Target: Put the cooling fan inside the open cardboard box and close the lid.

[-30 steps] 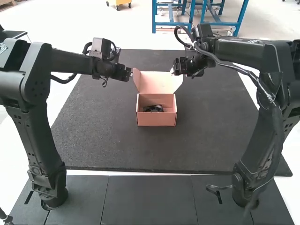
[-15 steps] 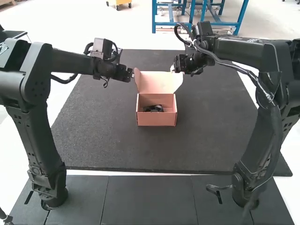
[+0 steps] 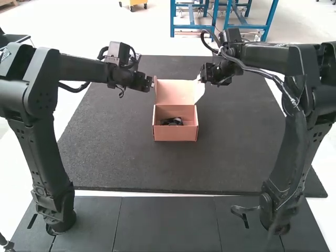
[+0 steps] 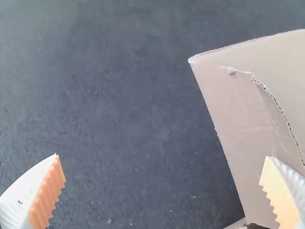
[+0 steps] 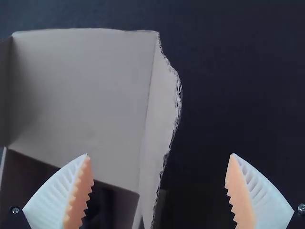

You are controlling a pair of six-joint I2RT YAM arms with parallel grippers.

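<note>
An open cardboard box (image 3: 176,130) sits mid-mat with its lid (image 3: 177,92) standing upright at the back. The black cooling fan (image 3: 171,121) lies inside it. My left gripper (image 3: 150,84) is open at the lid's left edge; in the left wrist view the lid's side flap (image 4: 248,119) lies just inside one of the fingers (image 4: 281,195) of that gripper (image 4: 161,162). My right gripper (image 3: 202,76) is open at the lid's right top corner. In the right wrist view, that gripper (image 5: 159,157) straddles the side flap (image 5: 164,129) of the lid (image 5: 81,90).
The box stands on a dark mat (image 3: 105,147) with bare room on every side. The table's white surface (image 3: 16,173) shows beyond the mat's edges.
The left gripper has moved right, up to the lid's left edge. The right gripper has shifted slightly right and back at the lid's right corner. The box stays put.
</note>
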